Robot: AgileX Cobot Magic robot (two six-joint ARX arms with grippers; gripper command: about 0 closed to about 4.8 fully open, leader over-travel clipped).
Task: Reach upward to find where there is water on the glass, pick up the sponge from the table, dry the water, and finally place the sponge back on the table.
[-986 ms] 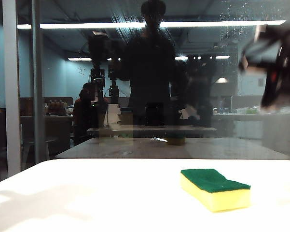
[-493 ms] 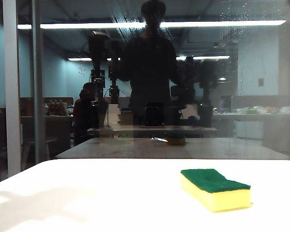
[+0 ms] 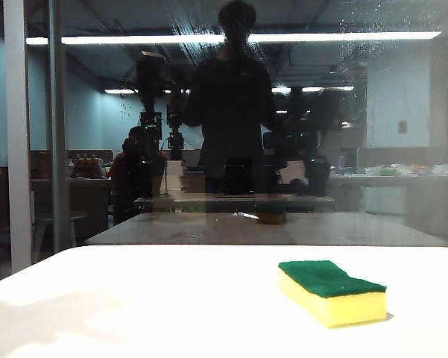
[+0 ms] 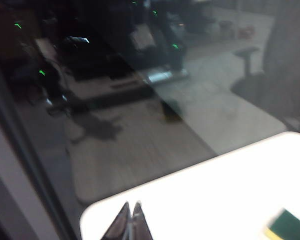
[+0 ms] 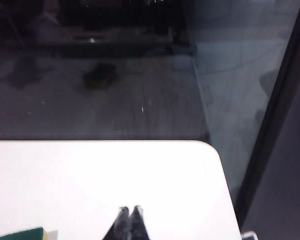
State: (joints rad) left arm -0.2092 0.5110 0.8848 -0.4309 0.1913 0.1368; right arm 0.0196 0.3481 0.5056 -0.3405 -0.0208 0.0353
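Sitting near-right on the table (image 3: 134, 298), the sponge (image 3: 332, 291) looks light & squashy, so pinch across its yellow foam sides w/ jaws straddling it. Left gripper (image 4: 129, 220) & right gripper (image 5: 129, 220) both closed, empty, above the tabletop

White table (image 3: 134, 298), yellow-and-green sponge (image 3: 332, 291) lying on it
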